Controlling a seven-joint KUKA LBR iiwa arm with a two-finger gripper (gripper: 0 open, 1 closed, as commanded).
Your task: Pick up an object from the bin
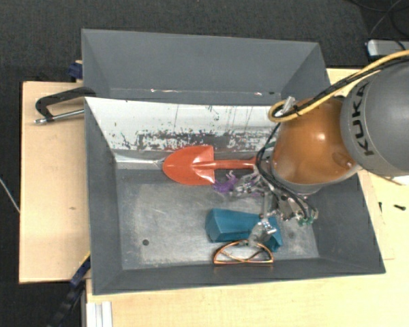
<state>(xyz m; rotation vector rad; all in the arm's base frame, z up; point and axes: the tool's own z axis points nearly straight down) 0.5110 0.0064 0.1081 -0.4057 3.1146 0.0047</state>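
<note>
The grey arm reaches into the grey metal bin from the right, its rounded orange cover hanging over the bin's right half and its wrist pointing down and leftward; the gripper sits low near the front right, on the right end of a teal block, and whether it is clenched or released cannot be told; an orange-red toy shovel lies along the back wall, its handle running under the cover; the teal block lies well in front of it; a thin orange-brown loop lies against the front wall, just below the gripper; a small purple thing rests beside the shovel handle; the bin's left floor is scratched bare metal; dark carpet lies beyond.
</note>
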